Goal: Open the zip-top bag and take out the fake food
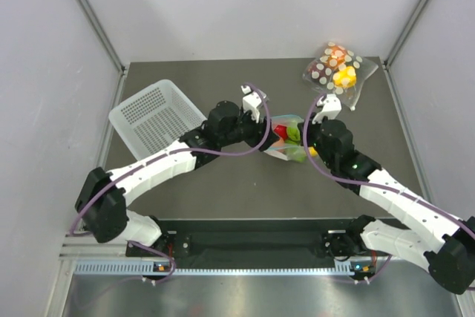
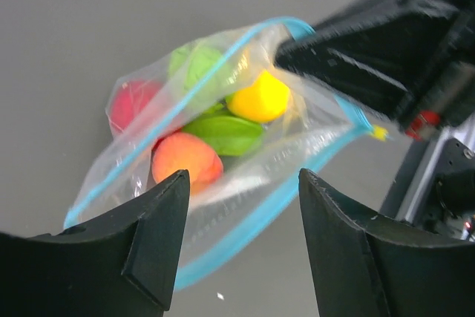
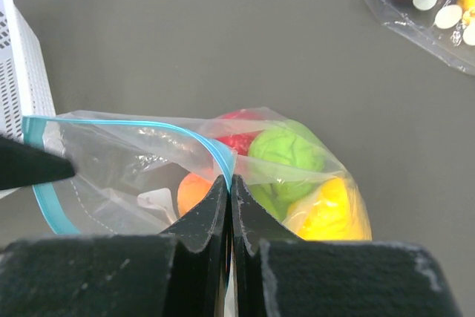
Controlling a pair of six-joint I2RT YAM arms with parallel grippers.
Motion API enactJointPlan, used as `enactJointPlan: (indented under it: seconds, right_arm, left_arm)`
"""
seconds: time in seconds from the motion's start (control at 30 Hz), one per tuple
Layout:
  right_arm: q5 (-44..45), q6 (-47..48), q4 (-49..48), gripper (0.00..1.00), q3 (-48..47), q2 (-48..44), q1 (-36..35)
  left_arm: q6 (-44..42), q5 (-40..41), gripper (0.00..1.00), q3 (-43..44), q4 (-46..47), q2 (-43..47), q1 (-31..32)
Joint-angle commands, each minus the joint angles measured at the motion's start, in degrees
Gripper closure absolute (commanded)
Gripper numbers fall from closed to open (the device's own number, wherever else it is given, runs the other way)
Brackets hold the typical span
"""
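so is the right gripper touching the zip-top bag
Touching. The right wrist view shows the right gripper with its jaws pinched shut on the teal-edged rim of the zip-top bag, no gap between them.

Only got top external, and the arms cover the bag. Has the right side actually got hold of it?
Observer: Yes, the right fingers are shut on the teal zip strip of the zip-top bag.
Operator: Left?
Observer: The left fingers are open and hold nothing; the bag's mouth lies just beyond them.
Operator: What's inside?
Observer: A red fruit, yellow fruit, green fruit and peach-orange fruit, all in the bag.
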State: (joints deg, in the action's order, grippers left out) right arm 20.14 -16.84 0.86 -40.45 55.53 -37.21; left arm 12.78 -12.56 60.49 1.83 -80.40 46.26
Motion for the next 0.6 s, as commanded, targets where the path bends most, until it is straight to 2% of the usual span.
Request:
enactJointPlan:
  seconds: [0.0, 0.23, 0.57]
  right_arm:
    - [-1.0, -1.1, -1.5, 1.00, 0.4, -1.5, -0.8]
    - [-2.6, -2.4, -1.7, 1.00, 2.6, -2.5, -2.2]
    - [-5.3, -4.5, -3.2, 1.00, 2.4, -2.9, -3.5]
  left_arm:
    - [0.7, 2.2, 0.35, 3.1, 6.9, -3.4, 0.1]
    - [-0.7, 3.2, 0.35, 5.3, 8.0, -12.4, 0.1]
    - [-3.8, 5.9, 0.28, 0.9, 12.1, -16.5, 1.2]
